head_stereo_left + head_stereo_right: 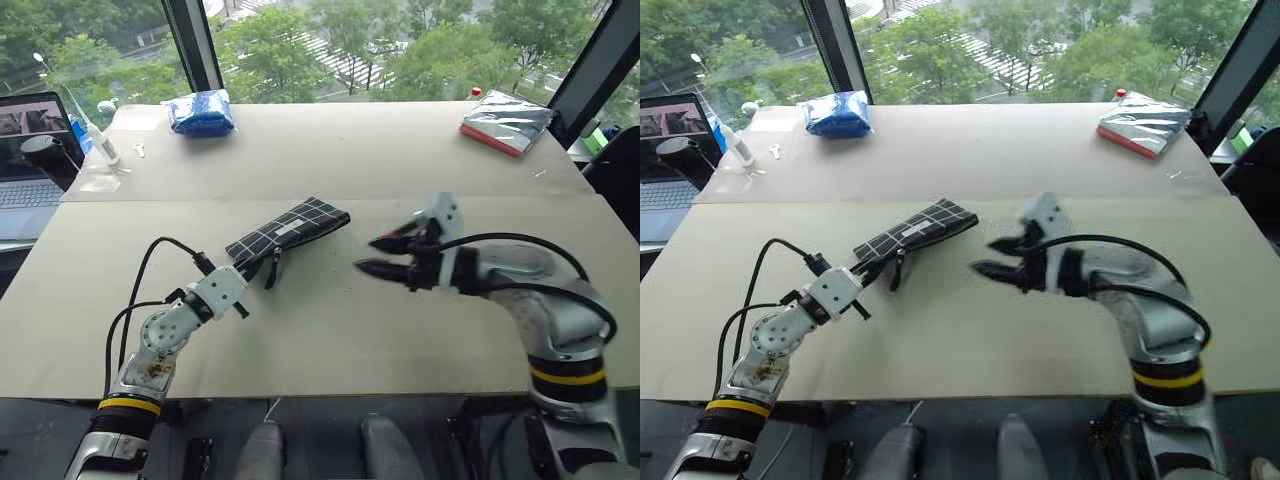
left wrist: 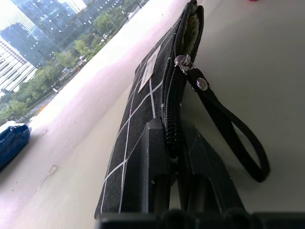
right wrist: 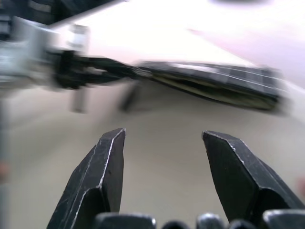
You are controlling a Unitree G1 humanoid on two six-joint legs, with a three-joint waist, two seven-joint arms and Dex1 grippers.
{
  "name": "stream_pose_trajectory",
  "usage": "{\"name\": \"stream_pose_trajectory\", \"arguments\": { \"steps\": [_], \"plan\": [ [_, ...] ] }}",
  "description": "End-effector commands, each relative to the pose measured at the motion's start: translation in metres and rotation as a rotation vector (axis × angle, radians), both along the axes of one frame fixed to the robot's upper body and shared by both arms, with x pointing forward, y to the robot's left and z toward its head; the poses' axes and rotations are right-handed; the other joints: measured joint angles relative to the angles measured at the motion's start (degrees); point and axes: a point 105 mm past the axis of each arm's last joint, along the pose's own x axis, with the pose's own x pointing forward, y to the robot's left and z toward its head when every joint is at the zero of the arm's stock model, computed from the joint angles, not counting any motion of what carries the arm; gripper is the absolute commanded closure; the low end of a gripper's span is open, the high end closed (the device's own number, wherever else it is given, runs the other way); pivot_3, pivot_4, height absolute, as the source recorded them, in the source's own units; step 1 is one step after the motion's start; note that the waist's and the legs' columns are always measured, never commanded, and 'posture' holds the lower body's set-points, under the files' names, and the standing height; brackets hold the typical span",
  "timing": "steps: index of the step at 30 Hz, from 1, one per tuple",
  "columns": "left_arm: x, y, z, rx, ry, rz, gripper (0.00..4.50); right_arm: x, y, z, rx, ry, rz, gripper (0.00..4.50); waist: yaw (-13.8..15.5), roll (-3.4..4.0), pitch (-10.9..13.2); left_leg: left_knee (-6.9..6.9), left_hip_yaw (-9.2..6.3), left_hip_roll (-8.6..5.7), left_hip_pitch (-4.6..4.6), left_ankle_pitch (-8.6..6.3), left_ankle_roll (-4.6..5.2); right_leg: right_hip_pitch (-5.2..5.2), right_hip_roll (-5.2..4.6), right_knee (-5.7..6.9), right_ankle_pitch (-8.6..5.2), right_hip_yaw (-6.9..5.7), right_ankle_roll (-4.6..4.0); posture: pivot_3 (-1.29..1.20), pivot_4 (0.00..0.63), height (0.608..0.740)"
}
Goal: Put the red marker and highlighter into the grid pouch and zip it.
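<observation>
A pale, beige bench (image 1: 330, 330) is carrying a few things. The grid pouch (image 1: 290, 230) is held over it by the left gripper, strap trailing off one end. A blue plastic bag (image 1: 201, 112) is sitting at the far left, and a silver packet (image 1: 507, 122) with a red edge is resting at the far right corner.

An office or lab: laptop (image 1: 30, 150) beside a worktable (image 1: 400, 330), high windows (image 1: 330, 45).
</observation>
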Motion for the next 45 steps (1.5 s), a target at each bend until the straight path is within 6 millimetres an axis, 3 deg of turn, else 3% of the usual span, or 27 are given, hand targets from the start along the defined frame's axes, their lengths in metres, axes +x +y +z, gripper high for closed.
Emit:
{"name": "stream_pose_trajectory", "arguments": {
  "steps": [1, 5, 14, 21, 29, 33, 35, 41, 45],
  "plan": [
    [-0.003, -0.003, 0.015, -0.044, -0.033, -0.026, 4.5, 0.017, -0.051, -0.014, -0.121, -0.048, -0.273, 1.63, 0.17, 0.0, 0.0, -0.01, 0.0, 0.01, 0.01, 0.01, 0.02, 0.0, 0.02, 0.0, 0.0, 0.0, 0.0, 0.0, 0.15, 0.74],
    [-0.002, -0.005, 0.015, -0.05, -0.022, -0.038, 4.5, 0.026, -0.06, -0.036, -0.16, -0.021, -0.369, 1.63, -0.11, -0.01, 0.0, -0.12, 0.04, 0.02, 0.04, 0.04, 0.06, -0.03, 0.03, 0.0, 0.01, 0.04, -0.01, 0.0, 0.15, 0.74],
    [0.001, -0.005, 0.018, -0.076, -0.018, -0.035, 4.5, 0.049, -0.067, -0.04, -0.178, -0.048, -0.453, 1.63, -0.43, -0.01, 0.0, -0.11, 0.06, 0.0, 0.02, 0.06, 0.05, 0.04, -0.01, -0.11, 0.03, 0.04, -0.03, 0.0, 0.15, 0.74],
    [0.0, -0.003, 0.023, -0.155, 0.005, -0.018, 4.5, 0.051, -0.08, -0.049, -0.193, -0.028, -0.488, 1.63, -0.46, -0.01, 0.0, -0.11, 0.06, 0.01, 0.02, 0.06, 0.06, 0.06, 0.0, -0.16, 0.04, 0.03, -0.03, 0.0, 0.15, 0.74],
    [-0.003, -0.002, 0.028, -0.199, 0.04, -0.027, 4.5, 0.04, -0.079, -0.076, -0.143, 0.102, -0.492, 1.63, -0.34, -0.01, 0.0, -0.11, 0.05, 0.02, 0.17, 0.06, 0.06, 0.3, 0.0, -0.23, 0.04, 0.01, -0.02, 0.0, 0.15, 0.74],
    [-0.006, -0.002, 0.028, -0.183, 0.065, -0.045, 4.5, 0.038, -0.077, -0.081, -0.103, 0.129, -0.485, 2.66, -0.33, -0.01, 0.0, -0.17, 0.04, 0.02, 0.44, 0.05, 0.07, 0.71, 0.01, -0.55, 0.06, -0.02, 0.02, 0.0, 0.15, 0.74],
    [-0.008, -0.003, 0.026, -0.159, 0.084, -0.061, 4.5, 0.038, -0.076, -0.08, -0.095, 0.128, -0.48, 3.4, -0.3, -0.02, 0.0, -0.17, 0.04, 0.02, 0.42, 0.05, 0.07, 0.73, 0.0, -0.61, 0.08, -0.01, 0.05, 0.0, 0.15, 0.74],
    [-0.011, 0.002, 0.016, -0.083, 0.133, -0.075, 4.5, 0.044, -0.07, -0.072, -0.118, 0.075, -0.468, 3.45, -0.31, -0.02, 0.0, -0.19, 0.04, 0.02, 0.42, 0.05, 0.07, 0.73, 0.01, -0.63, 0.09, -0.02, 0.05, 0.0, 0.15, 0.74],
    [-0.012, 0.003, 0.015, -0.078, 0.144, -0.076, 4.5, 0.057, -0.062, -0.022, -0.08, -0.142, -0.443, 3.45, -0.46, 0.01, 0.01, -0.18, 0.04, 0.02, 0.41, 0.05, 0.07, 0.71, 0.0, -0.63, 0.1, -0.01, 0.06, 0.0, 0.15, 0.74]
  ]
}}
